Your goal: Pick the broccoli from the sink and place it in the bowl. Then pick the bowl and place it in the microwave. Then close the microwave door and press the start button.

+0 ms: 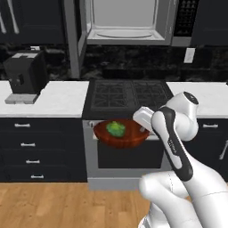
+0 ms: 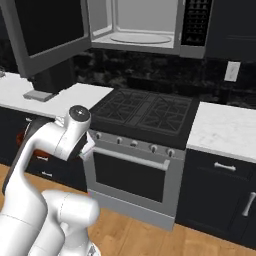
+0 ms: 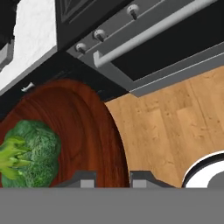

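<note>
Now gripper (image 3: 112,178) clamped on bowl (image 1: 121,133) rim, broccoli (image 1: 116,128) inside, held before oven (image 1: 129,156)

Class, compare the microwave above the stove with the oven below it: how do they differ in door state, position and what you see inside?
The microwave hangs above the stove with its door swung wide open; the oven sits below the burners with its door shut. The microwave's pale interior and round turntable are exposed; the oven shows a dark window. The oven has a horizontal bar handle and a row of knobs; the microwave has a dark button panel. Both are grey-framed.
</note>
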